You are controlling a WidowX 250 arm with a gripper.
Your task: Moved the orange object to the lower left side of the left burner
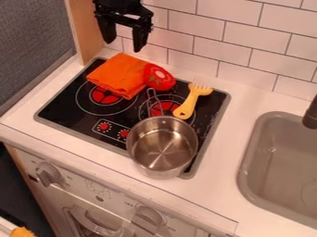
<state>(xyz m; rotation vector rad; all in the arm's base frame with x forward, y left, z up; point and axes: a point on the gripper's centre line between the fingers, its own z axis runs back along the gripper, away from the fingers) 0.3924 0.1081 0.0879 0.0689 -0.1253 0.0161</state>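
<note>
Claw [123,45] up far L, fingers apart, nothing btwn 'em! Orange cloth [117,74] lies bunched over far side of L burner [104,97]. Grasp step's up, I'd say: needs to go down, pinch, lift, then set it near-L of burner.

One orange cloth [117,74], one red toy [158,77], one yellow fork [191,102], one pot [162,150], two burners [102,96], one sink [275,162].

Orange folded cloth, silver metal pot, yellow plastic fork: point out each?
Orange folded cloth [119,75]: camera view, middle of its upper surface.
Silver metal pot [162,152]: camera view, inside bottom.
Yellow plastic fork [189,102]: camera view, handle.
</note>
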